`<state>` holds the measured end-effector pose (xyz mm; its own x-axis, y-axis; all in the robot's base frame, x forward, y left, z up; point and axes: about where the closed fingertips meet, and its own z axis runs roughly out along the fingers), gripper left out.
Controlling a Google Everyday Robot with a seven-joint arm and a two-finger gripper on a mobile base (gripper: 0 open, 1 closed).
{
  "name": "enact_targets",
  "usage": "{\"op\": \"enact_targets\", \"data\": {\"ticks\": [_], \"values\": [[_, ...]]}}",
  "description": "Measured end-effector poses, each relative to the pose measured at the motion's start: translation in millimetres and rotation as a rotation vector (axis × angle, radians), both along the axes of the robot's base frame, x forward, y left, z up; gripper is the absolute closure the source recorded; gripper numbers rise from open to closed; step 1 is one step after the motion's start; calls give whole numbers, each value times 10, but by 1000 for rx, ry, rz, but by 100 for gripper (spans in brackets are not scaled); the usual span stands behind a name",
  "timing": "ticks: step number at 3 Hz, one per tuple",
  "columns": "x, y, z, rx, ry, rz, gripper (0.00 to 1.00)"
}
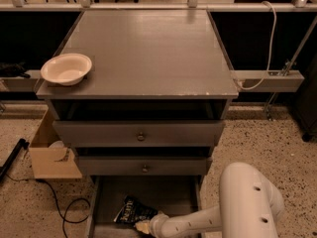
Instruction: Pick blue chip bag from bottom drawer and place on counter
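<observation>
the blue chip bag (133,211) lies on the floor of the bottom drawer (171,196), which is pulled out. the bag is in the front left part of the drawer, near the left wall but not touching it as far as i can see. it lies flat and turned, so its edges make an angle with the drawer walls, and one corner points to the back of the drawer. its long axis seems to go from the back left to the front right, but the near end is covered, so i cannot say this for sure. the bag is dark navy, crinkled, with white letters across its face and a paler edge. the letters are slanted the same way as the bag.

the gripper (142,227) is low inside the drawer, at the front edge of the bag, and its pale tip is touching or just over the near right corner. i cannot tell if it is wide, narrow or holding the bag. the white arm (237,207) reaches to it from the right.

above, the counter (148,53) carries a white bowl (66,68) at its front left corner. the two upper drawers are partly open. a cardboard box (49,155) stands on the ground left of the cabinet.
</observation>
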<state>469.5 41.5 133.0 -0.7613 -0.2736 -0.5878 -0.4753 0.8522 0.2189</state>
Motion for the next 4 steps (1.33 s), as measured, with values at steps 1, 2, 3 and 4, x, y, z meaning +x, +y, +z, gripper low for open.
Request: {"op": "enact_targets", "data": {"ticks": [1, 2, 3, 4], "values": [[0, 0, 0, 0, 0, 0, 50], [0, 0, 0, 0, 0, 0, 81], [0, 1, 0, 0, 0, 0, 100], [0, -1, 1, 0, 0, 0, 100]]}}
